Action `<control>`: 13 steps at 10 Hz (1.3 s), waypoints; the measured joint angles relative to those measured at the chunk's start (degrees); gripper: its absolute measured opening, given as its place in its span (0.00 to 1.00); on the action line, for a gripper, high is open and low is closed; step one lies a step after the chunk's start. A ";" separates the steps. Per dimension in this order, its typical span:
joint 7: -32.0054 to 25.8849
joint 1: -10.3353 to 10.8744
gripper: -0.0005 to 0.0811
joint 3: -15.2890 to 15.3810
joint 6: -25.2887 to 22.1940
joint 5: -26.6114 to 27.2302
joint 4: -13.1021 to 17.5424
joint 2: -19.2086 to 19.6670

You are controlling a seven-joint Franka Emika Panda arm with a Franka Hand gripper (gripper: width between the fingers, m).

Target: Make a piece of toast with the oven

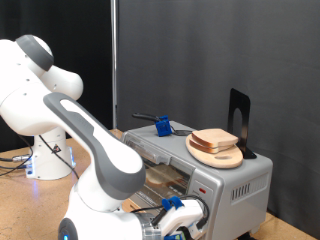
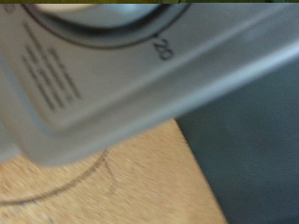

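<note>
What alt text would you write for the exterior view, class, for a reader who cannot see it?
A white robot arm reaches down in front of a silver toaster oven, its blue-tipped gripper low beside the oven's front knobs. Two pieces of toast lie on a round wooden board on the oven's top.

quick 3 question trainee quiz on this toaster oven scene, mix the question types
1. True or false: the two pieces of toast are inside the oven.
2. The toast rests on: A) the wire rack B) the round wooden board C) the table.
3. Where is the gripper?

Key: 1. False. 2. B. 3. Low at the oven's front, near the knobs; the wrist view shows a dial marking close up.
</note>
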 joint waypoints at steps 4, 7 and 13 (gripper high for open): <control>6.52 0.39 0.01 -0.83 -5.41 -1.79 1.81 0.39; 7.43 0.56 0.12 -1.44 -6.70 -2.21 1.82 0.19; 0.24 -4.81 0.72 0.52 -8.10 1.27 -0.63 0.21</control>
